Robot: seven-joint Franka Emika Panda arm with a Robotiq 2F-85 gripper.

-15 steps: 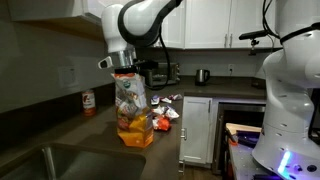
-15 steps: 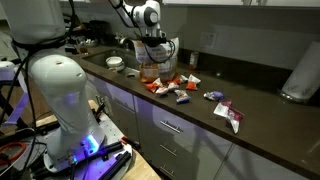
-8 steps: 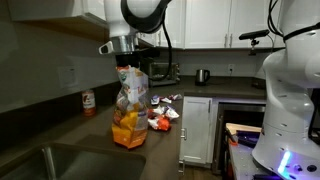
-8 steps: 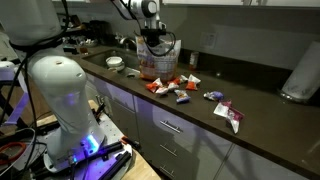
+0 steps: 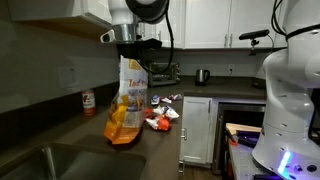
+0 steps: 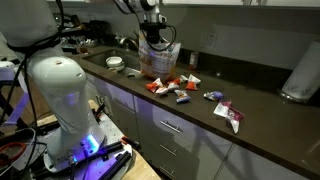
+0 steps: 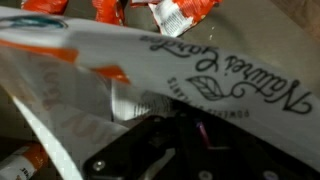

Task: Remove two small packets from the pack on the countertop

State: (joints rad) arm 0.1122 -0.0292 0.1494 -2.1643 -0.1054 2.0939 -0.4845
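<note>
Kitchen scene: dark grey-brown countertop (image 5: 60,135) under white wall cabinets (image 5: 205,20), with a steel sink (image 5: 55,165) set in near the camera.

The pack (image 5: 126,98) is held by its top edge, pulled tall and slightly tilted. The white printed upper sits under the gripper and the orange-yellow base is at counter level, towards the sink side. Base contact with the countertop cannot be confirmed. The same pack is seen in an exterior view (image 6: 155,60), hanging from the arm above the counter edge.

The gripper (image 5: 128,52) is positioned directly over the pack, and its fingers are clamped shut on the pack's upper film. In the wrist view the frame is filled by the pack's white film (image 7: 200,85) with dark script print; the black gripper shows below it.

The small packets (image 5: 160,117) are scattered on the countertop just beside the pack, on the side away from the sink. At least 4 are seen in an exterior view (image 6: 170,88), red-orange and whitish, spread along the front edge, the farthest well apart from the pack. 3 red-orange ones show at the top of the wrist view (image 7: 110,10).

A small white and orange can (image 5: 88,102) stands near the back wall, apart from the pack. A kettle (image 5: 202,76) stands farther along the counter. A bowl (image 6: 115,63) sits on the sink side of the pack.
</note>
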